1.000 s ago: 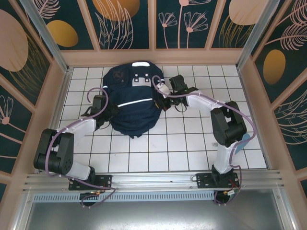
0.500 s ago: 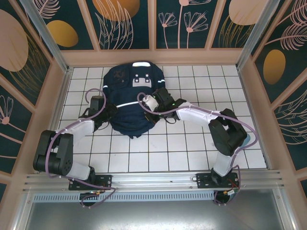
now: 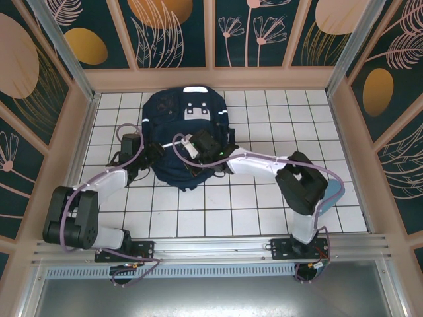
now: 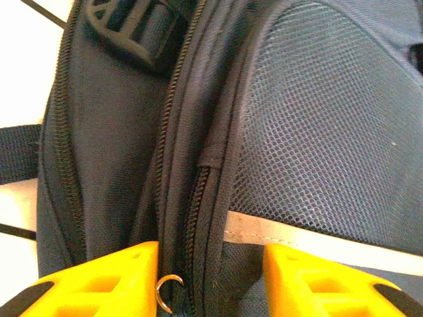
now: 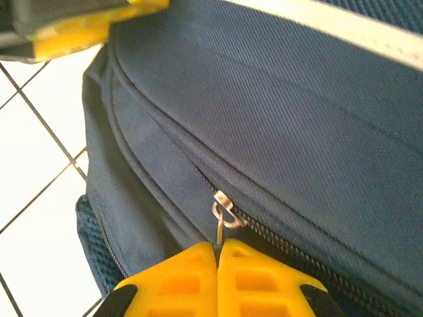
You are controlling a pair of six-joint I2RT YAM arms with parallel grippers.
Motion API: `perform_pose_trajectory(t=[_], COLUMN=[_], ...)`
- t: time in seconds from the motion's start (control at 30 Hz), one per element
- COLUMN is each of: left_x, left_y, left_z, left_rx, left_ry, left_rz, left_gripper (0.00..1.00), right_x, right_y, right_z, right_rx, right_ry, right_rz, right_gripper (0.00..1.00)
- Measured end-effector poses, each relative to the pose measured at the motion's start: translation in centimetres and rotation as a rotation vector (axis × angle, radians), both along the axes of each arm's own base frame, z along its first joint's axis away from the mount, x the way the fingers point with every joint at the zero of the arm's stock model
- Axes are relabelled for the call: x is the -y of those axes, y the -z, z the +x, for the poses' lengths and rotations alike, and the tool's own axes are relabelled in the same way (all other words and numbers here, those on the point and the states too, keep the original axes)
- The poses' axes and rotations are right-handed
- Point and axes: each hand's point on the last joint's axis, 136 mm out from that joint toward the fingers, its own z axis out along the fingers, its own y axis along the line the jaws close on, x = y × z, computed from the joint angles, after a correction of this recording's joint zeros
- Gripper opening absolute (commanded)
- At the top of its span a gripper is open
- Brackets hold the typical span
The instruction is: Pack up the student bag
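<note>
- Right gripper (image 5: 218, 247) — clenched on the zipper pull (image 5: 223, 212) just past its fingertips, presumably to draw the zipper along the student bag (image 5: 297, 99) ahead of it.
- Left gripper (image 4: 211, 257) — jaws apart astride the side seam (image 4: 198, 198); whether they pinch fabric cannot be told. It is likely there to brace the student bag.

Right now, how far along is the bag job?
Done: the bag lies on the table, its zipper meshed on one side of the zipper pull. In hand: the right gripper is shut on that pull; the left gripper sits open astride a side seam. Left: probably finishing the zipper run; the contents are hidden.
</note>
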Motion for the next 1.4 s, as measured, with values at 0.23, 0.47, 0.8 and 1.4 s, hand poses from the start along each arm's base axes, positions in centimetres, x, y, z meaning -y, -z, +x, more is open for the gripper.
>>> perform_pose_trajectory(t=[0.23, 0.47, 0.8, 1.4], left_x=[1.5, 2.7, 5.9, 6.0], left_y=[-3.4, -4.0, -0.1, -0.4], left_z=[-1.3, -0.8, -1.0, -0.8], left_rx=[0.078, 0.113, 0.032, 0.035], left_ry=[0.086, 0.129, 0.200, 0.191], left_rz=[-0.012, -0.061, -0.101, -0.102], left_gripper=[0.62, 0.60, 0.56, 0.45], right_x=[7.3, 13.4, 10.5, 10.7], right_y=[-2.9, -2.2, -1.5, -0.7], right_z=[-0.7, 1.8, -1.4, 2.0], right_rx=[0.030, 0.005, -0.033, -0.236], right_ry=[0.107, 0.281, 0.164, 0.312], right_rz=[0.049, 0.046, 0.043, 0.199], right_gripper=[0.00, 0.00, 0.28, 0.53])
